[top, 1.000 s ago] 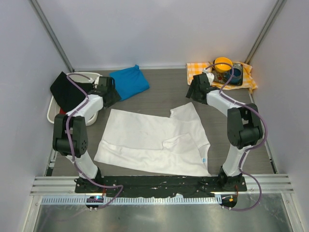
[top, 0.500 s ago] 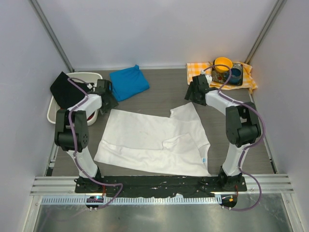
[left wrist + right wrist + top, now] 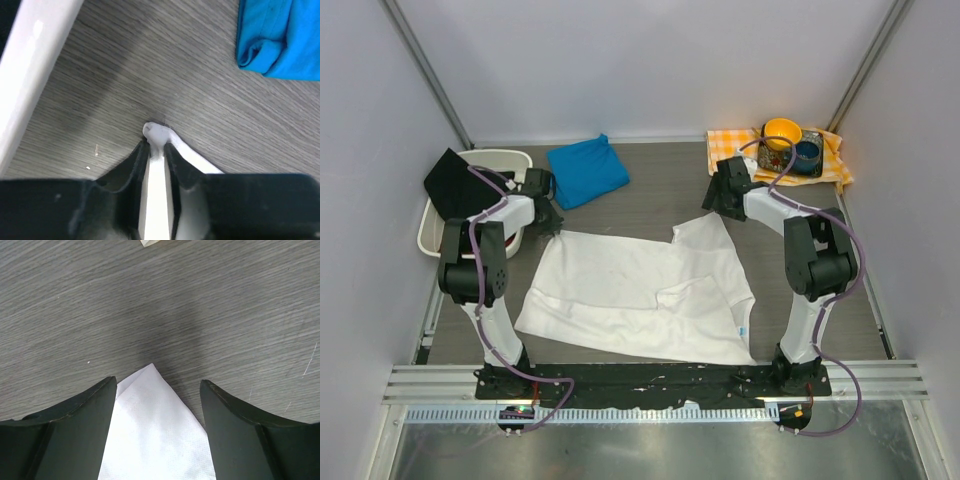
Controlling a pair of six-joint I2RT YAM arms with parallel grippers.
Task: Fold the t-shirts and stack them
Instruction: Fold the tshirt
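The plain white cotton t-shirt [image 3: 640,290] lies spread flat across the middle of the grey wood-grain table [image 3: 660,195], its far edge reaching between the two arms. The bright blue cotton t-shirt [image 3: 586,172], folded into a small square, sits near the table's far edge, left of centre, apart from the white one. The left gripper [image 3: 156,142] is pinched narrow on the white shirt's far-left corner, with a small nub of cloth bunched at its tips. The right gripper [image 3: 157,381] stands wide, its fingers straddling the far-right corner, which lies pointed between them, unclamped. The fabric looks thin, light and limp. It will probably sag and drag between holds, and a shallow pinch could slip off. The corners are the sound places to grip. The right one likely needs a deeper bite before any lift, so that both sides rise evenly.
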